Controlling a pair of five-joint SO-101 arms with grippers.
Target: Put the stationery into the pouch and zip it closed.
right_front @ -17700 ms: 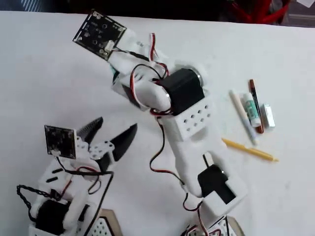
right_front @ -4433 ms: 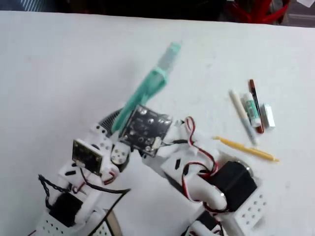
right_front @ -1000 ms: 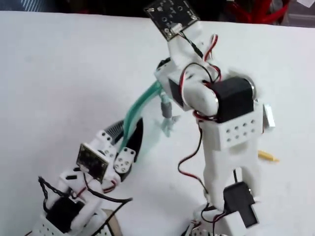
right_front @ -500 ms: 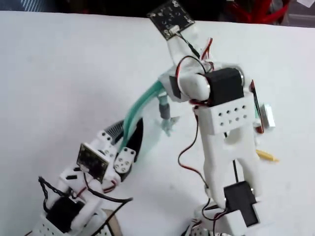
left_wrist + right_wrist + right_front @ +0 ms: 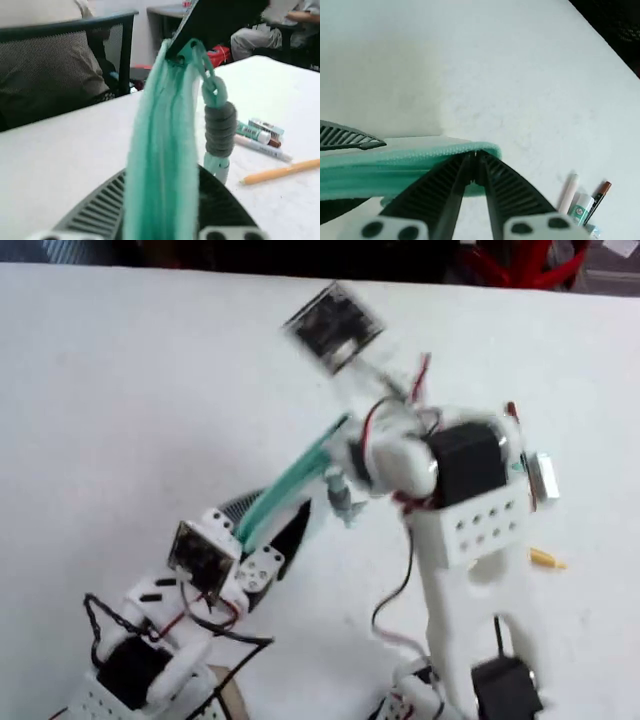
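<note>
My left gripper (image 5: 268,524) is clenched on the near end of the pouch (image 5: 290,485), and my right gripper (image 5: 476,162) is pinched tight on its far top corner. The teal fabric hangs on edge between the 2 of them, lifted off the table (image 5: 120,390). The zip pull (image 5: 220,127), with its grey bead, dangles just beside the corner my right gripper holds. The stationery (image 5: 262,140) lies on the table beyond the pouch's far end, well apart from it and none of it inside. I cannot tell whether the zip is run open.

I judge the step in hand to be getting the mouth open. The left clamp should serve as the anchor, low and steady, so the fabric stays taut along the zip line. My right gripper would do best to let go of the corner, take the pull itself and draw it straight along the pouch's top edge toward my left gripper. A sideways tug would twist the fabric and jam the slider.
</note>
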